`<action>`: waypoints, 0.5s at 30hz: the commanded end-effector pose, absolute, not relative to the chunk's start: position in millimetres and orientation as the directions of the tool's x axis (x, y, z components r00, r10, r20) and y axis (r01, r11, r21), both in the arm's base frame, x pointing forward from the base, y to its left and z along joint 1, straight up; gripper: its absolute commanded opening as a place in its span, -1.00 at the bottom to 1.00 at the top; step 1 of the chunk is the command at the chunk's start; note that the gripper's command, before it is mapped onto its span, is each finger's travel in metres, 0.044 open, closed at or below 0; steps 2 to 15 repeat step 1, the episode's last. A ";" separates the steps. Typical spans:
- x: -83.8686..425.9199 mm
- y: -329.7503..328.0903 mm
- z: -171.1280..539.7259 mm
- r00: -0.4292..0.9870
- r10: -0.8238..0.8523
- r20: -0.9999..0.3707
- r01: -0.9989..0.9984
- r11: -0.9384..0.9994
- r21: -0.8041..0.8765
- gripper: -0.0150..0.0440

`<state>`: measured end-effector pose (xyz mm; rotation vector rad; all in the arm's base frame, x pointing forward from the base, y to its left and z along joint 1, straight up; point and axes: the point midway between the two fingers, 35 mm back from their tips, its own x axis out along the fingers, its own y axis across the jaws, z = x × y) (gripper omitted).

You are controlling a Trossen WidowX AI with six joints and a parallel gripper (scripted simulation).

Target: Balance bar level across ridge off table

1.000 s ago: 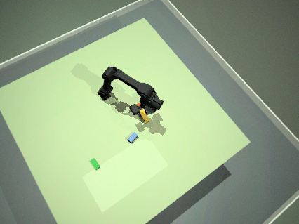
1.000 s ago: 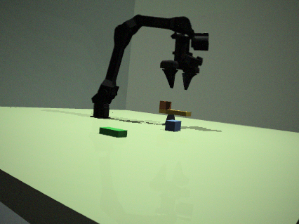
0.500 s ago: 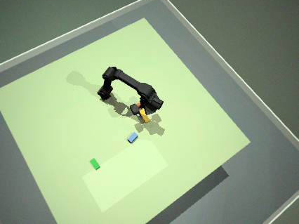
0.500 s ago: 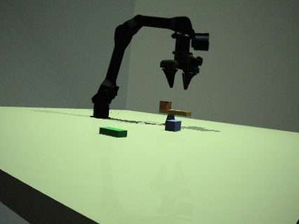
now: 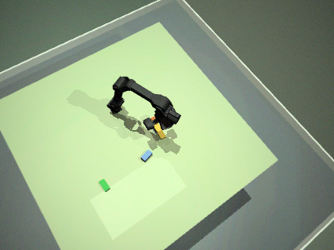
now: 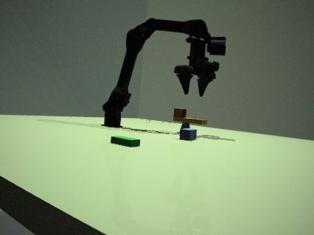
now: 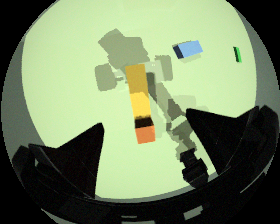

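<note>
The yellow bar lies across the small dark ridge, with an orange block on top at one end. In the exterior view both bar ends show above the table. The bar looks near level, with a slight slant down to the right that may come from the viewing angle. My gripper is open and empty, pointing down above the bar and apart from it. The ridge is mostly hidden under the bar.
A blue block lies near the bar's free end, on the table. A green block lies farther from the arm. A paler rectangle marks the table beside them.
</note>
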<state>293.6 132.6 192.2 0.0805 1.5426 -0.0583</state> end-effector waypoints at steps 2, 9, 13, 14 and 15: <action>293.9 132.8 193.6 0.031 0.015 -0.999 0.088 0.996 0.018 1.00; 293.9 132.8 193.6 0.031 0.015 -0.999 0.088 0.996 0.018 1.00; 293.9 132.8 193.6 0.031 0.015 -0.999 0.088 0.996 0.018 1.00; 293.9 132.8 193.6 0.031 0.015 -0.999 0.088 0.996 0.018 1.00; 293.9 132.8 193.6 0.031 0.015 -0.999 0.088 0.996 0.018 1.00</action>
